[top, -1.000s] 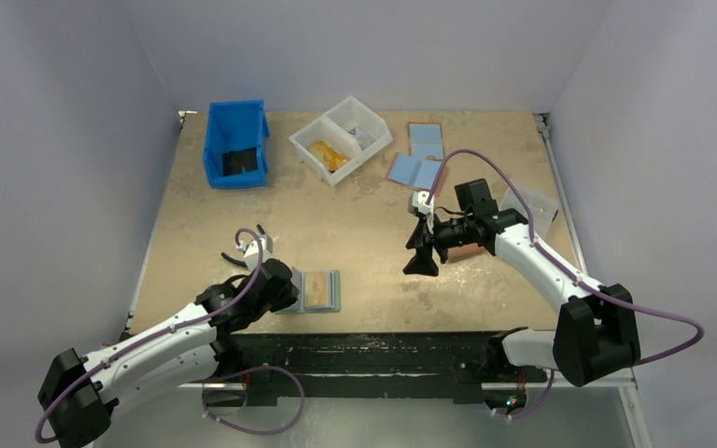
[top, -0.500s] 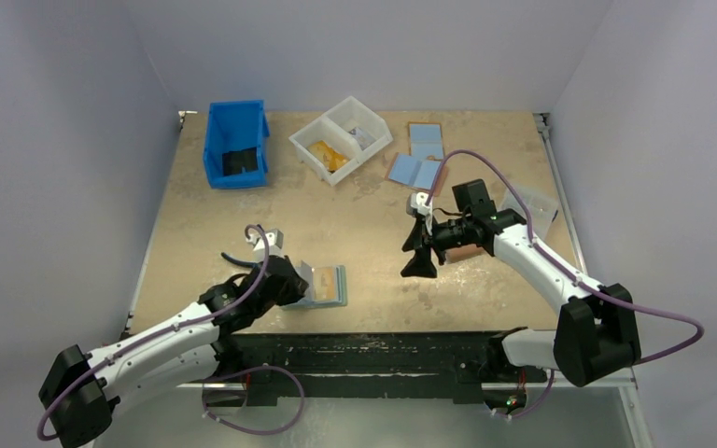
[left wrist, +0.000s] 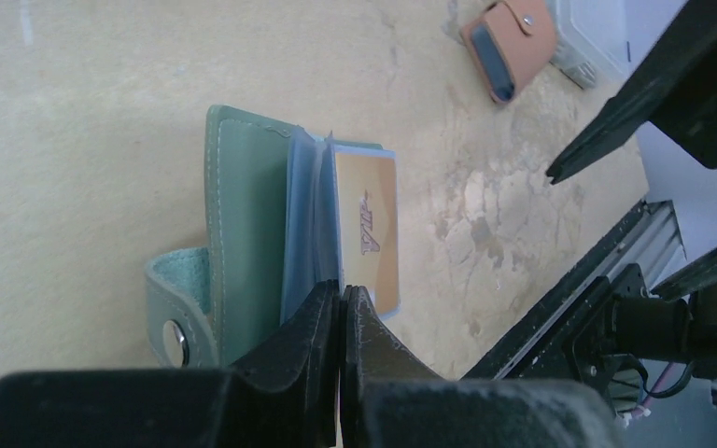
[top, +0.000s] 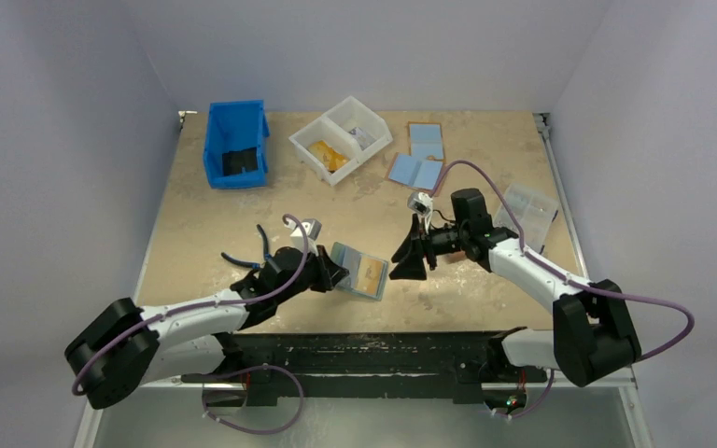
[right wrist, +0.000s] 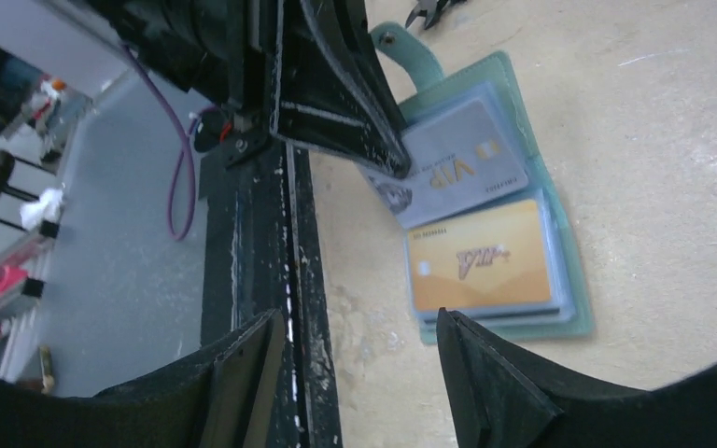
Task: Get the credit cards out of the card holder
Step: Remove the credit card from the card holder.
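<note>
A: Top external check: left gripper (top: 336, 275) pinched fully shut on card holder (top: 362, 273), holder held open above table (top: 336, 207) right at the fingertips
B: Confirming from left wrist: no gap between jaws, clamped on a clear sleeve leaf (left wrist: 303, 224). Teal cover and snap tab (left wrist: 170, 299) to one side of the fingers, tan-orange card (left wrist: 369, 229) to the other
A: Right gripper (top: 408, 266)?
B: Spread wide, holding nothing, hanging close beside the holder, facing the left fingertips
A: Right wrist view: grey VIP card (right wrist: 457, 173) in upper sleeve, one corner under the left fingers. Tan-orange card in the sleeve below, straight ahead between the open jaws
B: Both cards seated in sleeves, none out. Salmon-pink wallet (left wrist: 507, 35) well beyond the left fingertips, untouched
</note>
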Action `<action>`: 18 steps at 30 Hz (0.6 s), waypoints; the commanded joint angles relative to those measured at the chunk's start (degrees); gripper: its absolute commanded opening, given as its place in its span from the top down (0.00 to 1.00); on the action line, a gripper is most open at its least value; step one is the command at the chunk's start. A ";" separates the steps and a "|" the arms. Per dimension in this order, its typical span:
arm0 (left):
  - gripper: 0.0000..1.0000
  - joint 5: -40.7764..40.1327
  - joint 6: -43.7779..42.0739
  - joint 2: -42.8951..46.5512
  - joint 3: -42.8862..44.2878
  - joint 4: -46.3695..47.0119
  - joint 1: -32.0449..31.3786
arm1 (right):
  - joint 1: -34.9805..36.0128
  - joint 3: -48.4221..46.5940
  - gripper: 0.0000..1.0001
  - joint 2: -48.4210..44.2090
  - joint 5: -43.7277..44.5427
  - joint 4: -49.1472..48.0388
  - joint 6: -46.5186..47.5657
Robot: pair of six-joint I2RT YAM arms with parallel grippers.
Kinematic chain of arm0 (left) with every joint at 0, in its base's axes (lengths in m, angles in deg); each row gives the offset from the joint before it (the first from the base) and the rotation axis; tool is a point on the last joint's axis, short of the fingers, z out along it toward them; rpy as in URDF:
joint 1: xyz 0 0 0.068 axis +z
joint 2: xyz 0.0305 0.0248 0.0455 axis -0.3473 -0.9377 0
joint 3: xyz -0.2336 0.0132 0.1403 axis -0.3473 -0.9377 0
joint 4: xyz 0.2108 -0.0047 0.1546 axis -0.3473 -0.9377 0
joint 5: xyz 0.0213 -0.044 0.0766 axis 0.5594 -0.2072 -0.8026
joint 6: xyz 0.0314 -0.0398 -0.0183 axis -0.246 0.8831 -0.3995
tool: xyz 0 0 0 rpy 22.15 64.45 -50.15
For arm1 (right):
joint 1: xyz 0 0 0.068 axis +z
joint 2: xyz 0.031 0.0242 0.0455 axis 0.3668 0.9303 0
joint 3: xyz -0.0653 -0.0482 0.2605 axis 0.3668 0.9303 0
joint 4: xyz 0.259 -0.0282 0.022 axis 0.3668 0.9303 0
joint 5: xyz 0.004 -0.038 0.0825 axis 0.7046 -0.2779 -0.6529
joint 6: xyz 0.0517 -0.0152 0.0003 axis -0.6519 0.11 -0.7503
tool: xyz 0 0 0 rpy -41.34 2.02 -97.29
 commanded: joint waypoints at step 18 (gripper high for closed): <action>1.00 11.99 -1.86 -12.40 -1.47 42.29 0.26 | 0.32 4.46 0.42 9.35 -4.20 -29.82 -32.80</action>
